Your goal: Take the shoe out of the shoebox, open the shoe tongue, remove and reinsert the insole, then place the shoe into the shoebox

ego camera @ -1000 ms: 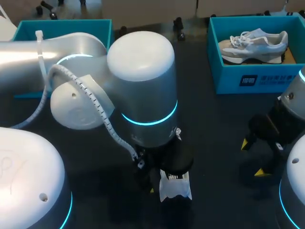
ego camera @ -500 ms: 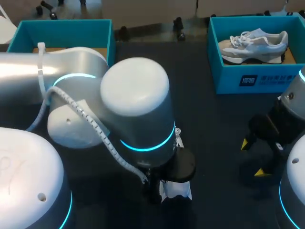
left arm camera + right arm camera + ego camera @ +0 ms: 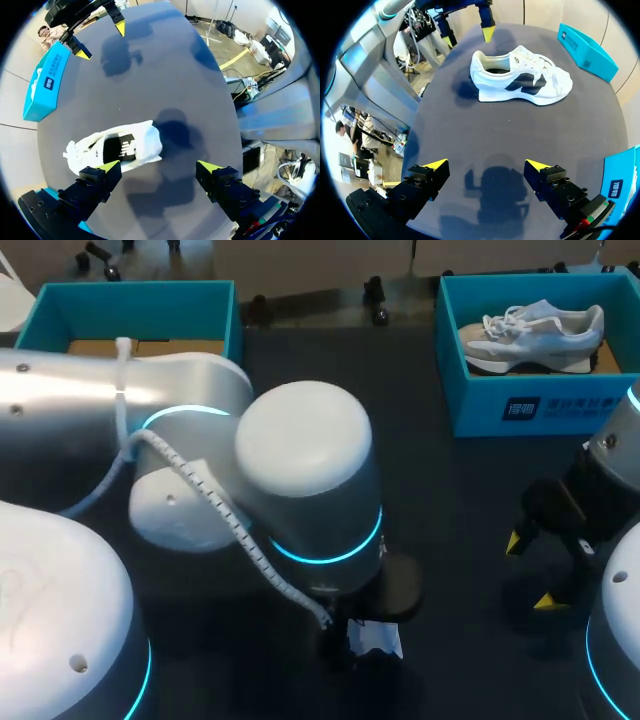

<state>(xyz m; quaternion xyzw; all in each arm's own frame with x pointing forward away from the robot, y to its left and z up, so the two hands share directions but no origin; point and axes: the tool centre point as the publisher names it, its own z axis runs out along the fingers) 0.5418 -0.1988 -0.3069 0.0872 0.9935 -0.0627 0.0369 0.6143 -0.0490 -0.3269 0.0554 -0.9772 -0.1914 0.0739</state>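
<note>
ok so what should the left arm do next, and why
Probably shift the left gripper sideways until it is centred over the shoe, then lower it. The gripper is open above the table, but the shoe lies off toward one finger rather than in the gap, so closing now would likely miss.

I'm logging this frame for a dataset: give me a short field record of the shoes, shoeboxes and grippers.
loose sneaker: white, upright on the table, outside both boxes
boxed sneaker: white, inside right shoebox
left shoebox: teal, no shoe visible inside
left gripper: open, close above loose sneaker, not gripping
right gripper: open, empty, apart from loose sneaker
</note>
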